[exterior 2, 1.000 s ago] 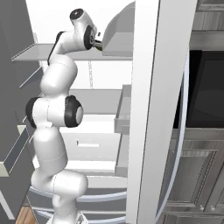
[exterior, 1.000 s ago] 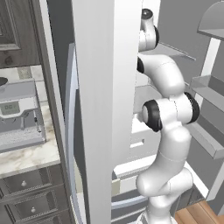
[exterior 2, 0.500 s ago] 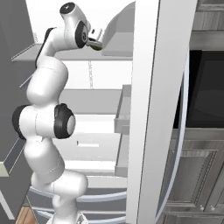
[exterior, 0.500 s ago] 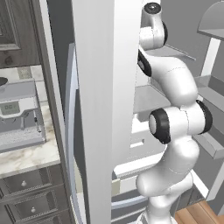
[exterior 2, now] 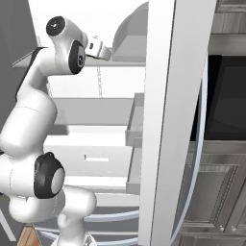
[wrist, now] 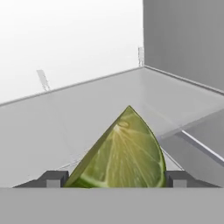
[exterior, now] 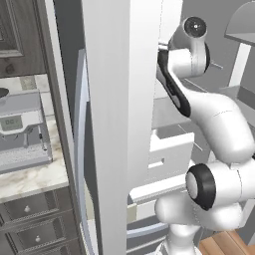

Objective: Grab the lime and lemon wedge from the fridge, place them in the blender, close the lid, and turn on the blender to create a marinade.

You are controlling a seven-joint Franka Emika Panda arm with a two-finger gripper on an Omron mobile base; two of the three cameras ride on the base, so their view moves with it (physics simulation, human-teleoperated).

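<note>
Wedge Between the Fingertips, Inside the Fridge

Lemon wedge [wrist: 124,153] stood point-up on a pale fridge shelf [wrist: 87,109], set between the two dark fingertips [wrist: 53,179] of the gripper [wrist: 114,180]. Whether the jaws pressed on it or stood apart could not be told. In the base views the arm [exterior 2: 36,115] reached high into the fridge [exterior 2: 161,120], beside its broad white door [exterior: 119,124].

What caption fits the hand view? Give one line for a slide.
Lemon wedge sits between the gripper fingertips above a pale fridge shelf.
</note>
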